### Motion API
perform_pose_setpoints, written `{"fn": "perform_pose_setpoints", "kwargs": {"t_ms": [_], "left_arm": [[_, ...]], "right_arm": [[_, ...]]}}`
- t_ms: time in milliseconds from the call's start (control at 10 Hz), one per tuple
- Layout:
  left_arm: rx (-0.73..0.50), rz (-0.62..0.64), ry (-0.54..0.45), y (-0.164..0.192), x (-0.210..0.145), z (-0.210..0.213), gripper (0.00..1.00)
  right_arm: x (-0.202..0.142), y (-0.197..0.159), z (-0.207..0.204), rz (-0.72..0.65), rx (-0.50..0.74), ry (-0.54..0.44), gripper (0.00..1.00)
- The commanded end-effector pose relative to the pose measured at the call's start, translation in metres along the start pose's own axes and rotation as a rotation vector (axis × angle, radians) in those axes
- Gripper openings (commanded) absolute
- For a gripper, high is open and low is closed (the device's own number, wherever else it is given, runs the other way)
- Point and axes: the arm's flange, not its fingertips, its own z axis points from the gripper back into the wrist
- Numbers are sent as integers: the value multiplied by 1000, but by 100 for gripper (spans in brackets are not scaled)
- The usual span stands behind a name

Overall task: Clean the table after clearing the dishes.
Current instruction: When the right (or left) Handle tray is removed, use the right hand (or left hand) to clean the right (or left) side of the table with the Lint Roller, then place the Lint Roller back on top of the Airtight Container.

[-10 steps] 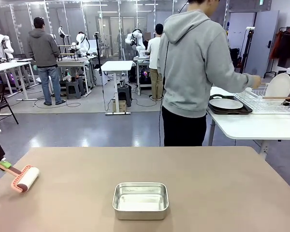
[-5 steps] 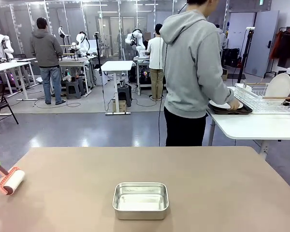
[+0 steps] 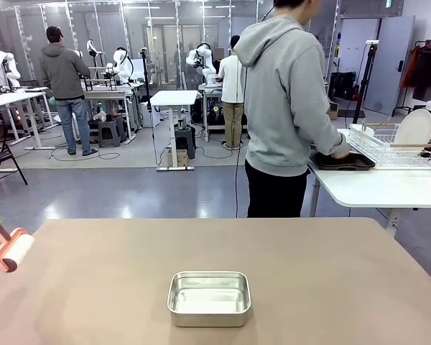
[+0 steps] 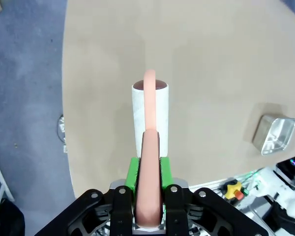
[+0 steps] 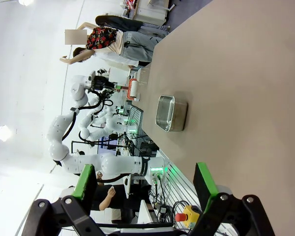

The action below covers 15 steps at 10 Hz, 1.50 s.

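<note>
I judged the clearing done and the wiping step under way. The large tan-brown matte table [image 3: 330,273] lay bare of dishes; the person in a grey hooded top [image 3: 287,108] stood at the white side table [image 3: 373,188], hands on a dark brown tray [image 3: 345,161] beside a wire rack [image 3: 395,149] holding a round white plate [image 3: 414,129] on edge.

My left gripper [image 4: 148,184] was clenched on the salmon-pink plastic handle of a lint roller [image 4: 150,115], its white cylindrical drum pointing away from the fingers. From the front, the roller [image 3: 13,249] hung at the table's left edge, and I couldn't tell whether the drum touched the top. My right gripper [image 5: 145,184] stood released, green pads wide apart, holding nothing, over smooth bare tabletop.

A shiny rectangular metal pan [image 3: 209,297] with rounded corners sat near the middle of the near side. As I saw it, the next move called for lowering the drum flat and rolling it inward, steering around that pan.
</note>
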Motion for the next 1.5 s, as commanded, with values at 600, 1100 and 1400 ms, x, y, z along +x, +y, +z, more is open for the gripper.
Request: {"fn": "perform_pose_setpoints", "kwargs": {"t_ms": [600, 1100, 1400], "left_arm": [[129, -17, -48, -74, -20, 33, 21], [129, -17, -48, -74, -20, 33, 21], [129, -17, -48, -74, -20, 33, 21]], "right_arm": [[-1, 3, 0, 8, 1, 0, 100], [-1, 3, 0, 8, 1, 0, 100], [-1, 3, 0, 8, 1, 0, 100]]}}
